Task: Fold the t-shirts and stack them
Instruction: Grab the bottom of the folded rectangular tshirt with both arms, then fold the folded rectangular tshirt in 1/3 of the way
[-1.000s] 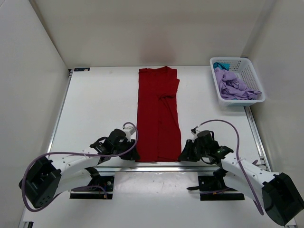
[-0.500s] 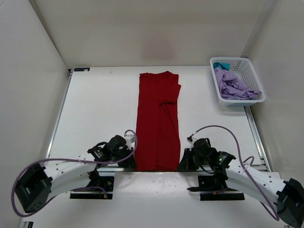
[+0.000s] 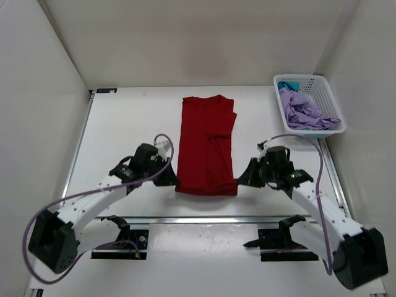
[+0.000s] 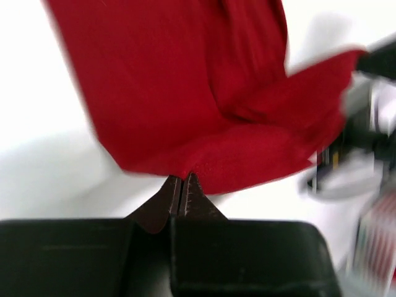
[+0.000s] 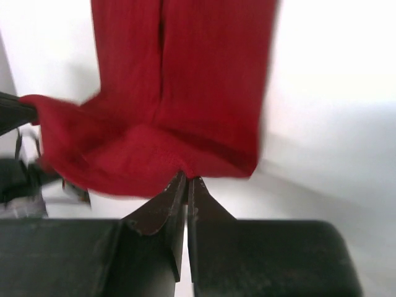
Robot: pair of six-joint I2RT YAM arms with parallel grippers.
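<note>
Clamped on the two nearest corners of the red shirt, the left gripper and the right gripper have a basket with a purple shirt ahead to the right, over a white table between pale walls.

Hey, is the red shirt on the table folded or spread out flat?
Folded: the red shirt is a narrow lengthwise strip, sleeves tucked in. Left fingers and right fingers pinch its near hem corners.

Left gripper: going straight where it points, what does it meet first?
The dark red t-shirt: the left gripper is shut on its near edge, and more of that shirt lies straight ahead. The right gripper looks off to one side, though depth is unclear.
</note>
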